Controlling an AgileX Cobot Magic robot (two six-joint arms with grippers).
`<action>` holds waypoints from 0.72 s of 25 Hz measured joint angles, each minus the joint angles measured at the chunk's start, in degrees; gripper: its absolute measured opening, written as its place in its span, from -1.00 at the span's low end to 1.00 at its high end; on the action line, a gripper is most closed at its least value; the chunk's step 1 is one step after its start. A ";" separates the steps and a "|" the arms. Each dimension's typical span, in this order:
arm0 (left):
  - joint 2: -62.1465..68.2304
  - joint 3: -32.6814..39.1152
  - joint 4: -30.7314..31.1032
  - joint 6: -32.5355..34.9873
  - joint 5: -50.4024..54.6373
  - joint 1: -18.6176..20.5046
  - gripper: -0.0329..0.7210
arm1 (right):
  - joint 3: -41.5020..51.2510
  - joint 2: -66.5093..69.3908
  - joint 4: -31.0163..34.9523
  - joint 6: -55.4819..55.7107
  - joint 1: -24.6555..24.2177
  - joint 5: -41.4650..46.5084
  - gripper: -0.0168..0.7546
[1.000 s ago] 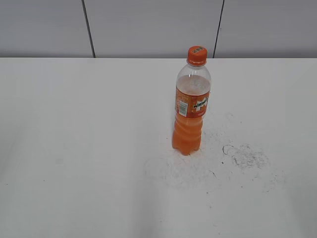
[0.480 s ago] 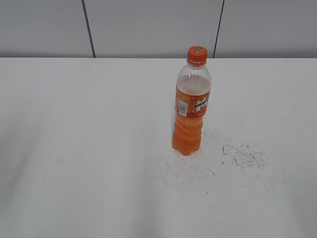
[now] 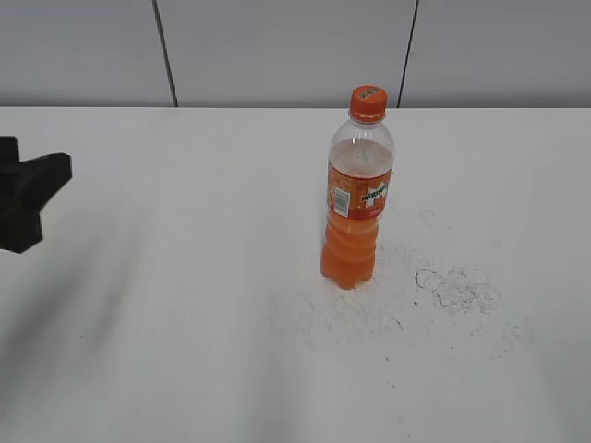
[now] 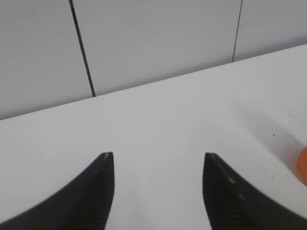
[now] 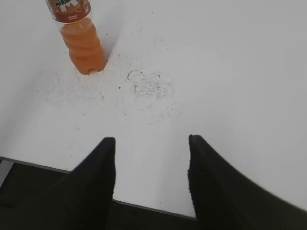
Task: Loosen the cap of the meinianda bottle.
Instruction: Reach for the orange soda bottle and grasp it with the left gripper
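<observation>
Your left tool (image 4: 157,165) and right tool (image 5: 151,146) both stand wide and empty over the desk (image 3: 185,351). The meinianda bottle (image 3: 355,208) stands upright, well ahead-left of the right tool, cap (image 3: 367,101) on.

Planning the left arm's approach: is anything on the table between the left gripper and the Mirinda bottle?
Nothing visible. Only bare white table lies between the left gripper at the left edge and the upright bottle; its cap is uncovered.
</observation>
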 joint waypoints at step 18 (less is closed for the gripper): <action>37.33 -13.37 38.43 -25.74 -15.36 -0.89 0.29 | 0.00 0.00 0.00 0.00 0.00 -0.02 -0.01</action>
